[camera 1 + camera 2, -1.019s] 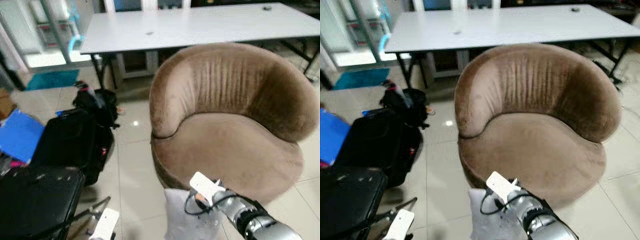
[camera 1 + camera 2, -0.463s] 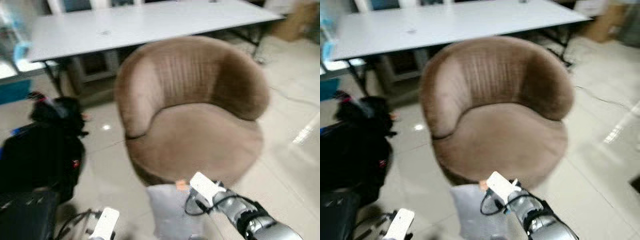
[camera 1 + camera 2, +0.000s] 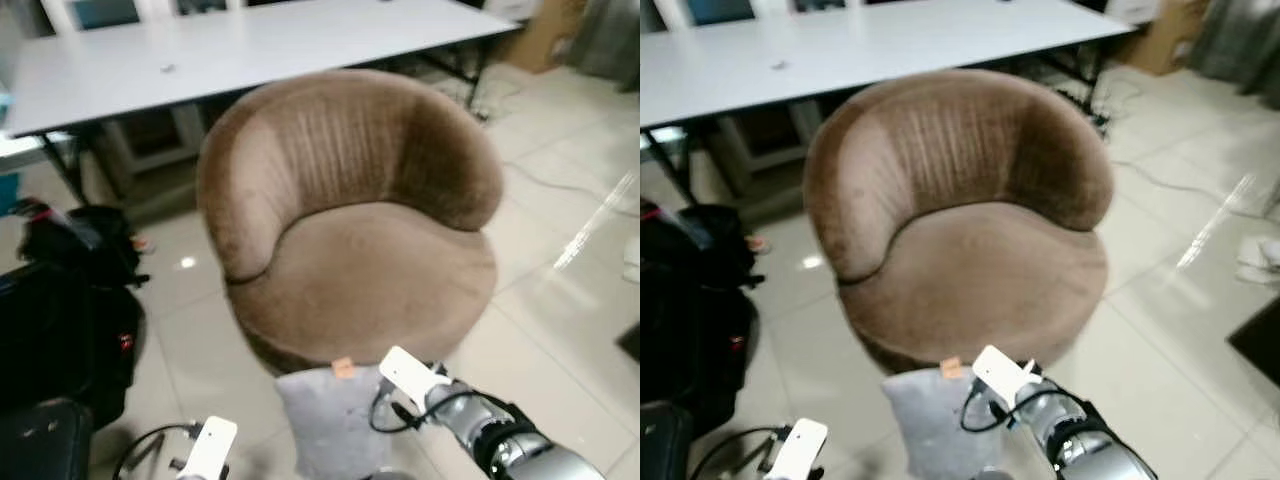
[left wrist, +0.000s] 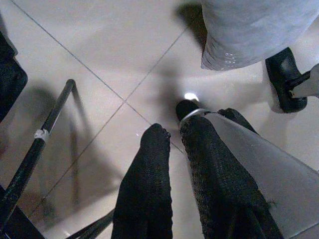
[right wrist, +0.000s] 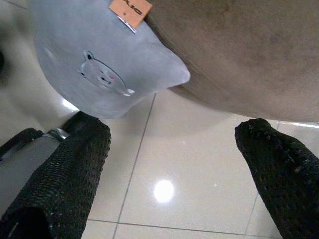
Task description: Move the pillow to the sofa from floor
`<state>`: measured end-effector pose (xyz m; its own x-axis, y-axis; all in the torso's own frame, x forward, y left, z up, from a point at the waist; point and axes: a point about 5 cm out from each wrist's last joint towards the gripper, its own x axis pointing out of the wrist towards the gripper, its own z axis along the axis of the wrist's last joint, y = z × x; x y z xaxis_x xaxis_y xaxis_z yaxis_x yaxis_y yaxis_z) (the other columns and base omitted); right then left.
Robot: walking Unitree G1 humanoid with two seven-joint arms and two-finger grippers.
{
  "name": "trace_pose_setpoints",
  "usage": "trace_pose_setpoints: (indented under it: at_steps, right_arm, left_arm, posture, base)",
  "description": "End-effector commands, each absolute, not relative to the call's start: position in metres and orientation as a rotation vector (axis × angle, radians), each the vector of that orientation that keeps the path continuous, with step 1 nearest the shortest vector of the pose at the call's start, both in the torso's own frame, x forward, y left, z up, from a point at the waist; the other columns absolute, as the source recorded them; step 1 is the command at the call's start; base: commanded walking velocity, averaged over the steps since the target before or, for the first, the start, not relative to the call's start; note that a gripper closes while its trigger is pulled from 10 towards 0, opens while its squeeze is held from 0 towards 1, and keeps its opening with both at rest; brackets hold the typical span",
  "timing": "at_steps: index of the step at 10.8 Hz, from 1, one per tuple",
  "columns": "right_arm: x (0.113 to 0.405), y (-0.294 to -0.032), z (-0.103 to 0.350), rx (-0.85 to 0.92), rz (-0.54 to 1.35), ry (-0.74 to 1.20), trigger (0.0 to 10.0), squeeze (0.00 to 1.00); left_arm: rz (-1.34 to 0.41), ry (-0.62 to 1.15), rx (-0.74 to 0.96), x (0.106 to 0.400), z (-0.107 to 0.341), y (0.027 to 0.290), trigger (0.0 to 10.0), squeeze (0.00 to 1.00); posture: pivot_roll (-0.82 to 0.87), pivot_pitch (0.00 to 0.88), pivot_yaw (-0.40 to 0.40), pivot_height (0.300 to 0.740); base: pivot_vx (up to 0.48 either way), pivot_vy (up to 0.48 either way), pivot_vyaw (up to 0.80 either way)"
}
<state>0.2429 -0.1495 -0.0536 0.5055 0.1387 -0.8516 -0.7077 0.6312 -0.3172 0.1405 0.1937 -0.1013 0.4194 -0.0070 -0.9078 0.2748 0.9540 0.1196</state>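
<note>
A grey pillow point(image 3: 328, 425) with an orange tag and a small bear face point(image 5: 99, 55) stands upright at the front base of the round brown sofa point(image 3: 370, 270), one corner against the sofa's side. My right gripper point(image 5: 169, 164) is low over the tiles just short of the pillow, open wide, with only floor between its fingers point(image 5: 65, 179). My left gripper point(image 4: 172, 132) hangs over the tiles to the pillow's point(image 4: 249, 25) left, its two fingers close together and holding nothing. The white wrist housings appear in the eye view, with the right arm point(image 3: 500, 440) at the lower right.
A long white table point(image 3: 250, 50) stands behind the sofa. Black bags point(image 3: 60, 310) and a black chair point(image 3: 35, 445) with a thin metal leg point(image 4: 45, 134) are on the left. A cardboard box point(image 3: 545, 40) and a cable lie at the far right on glossy tiles point(image 3: 560, 300).
The camera has swung right, so the sofa and bags sit further left in the picture. More of the pillow and its tag now shows. Both arms keep their places in the picture.
</note>
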Motion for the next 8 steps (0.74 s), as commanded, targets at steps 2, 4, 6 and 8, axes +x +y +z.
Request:
trace_pose_setpoints:
  at_steps: [2, 4, 6, 8]
  right_arm:
    - [0.2455, -0.1473, -0.0519, -0.729, 0.566, 0.895, 10.0, 0.00]
    - [0.2458, -0.1478, -0.0517, -0.745, 0.570, 0.891, 10.0, 0.00]
    - [0.2458, -0.1480, -0.0517, -0.741, 0.567, 0.891, 10.0, 0.00]
    - [0.2459, -0.1494, -0.0517, -0.761, 0.568, 0.897, 10.0, 0.00]
  left_arm:
    - [-0.194, 1.182, 0.265, 0.1264, -0.1066, 0.1912, 10.0, 0.00]
    - [-0.186, 1.183, 0.249, 0.1259, -0.1068, 0.1907, 10.0, 0.00]
    - [-0.189, 1.182, 0.257, 0.1261, -0.1067, 0.1908, 10.0, 0.00]
    - [-0.198, 1.177, 0.280, 0.1270, -0.1065, 0.1903, 10.0, 0.00]
  posture:
    - [-0.11, 0.000, 0.007, 0.740]
    - [-0.11, 0.000, 0.007, 0.740]
    - [-0.11, 0.000, 0.007, 0.740]
    - [-0.12, 0.000, 0.009, 0.740]
  base:
    - [0.000, 0.000, 0.00]
    - [0.000, 0.000, -0.40]
    - [0.000, 0.000, 0.00]
    - [0.000, 0.000, -0.80]
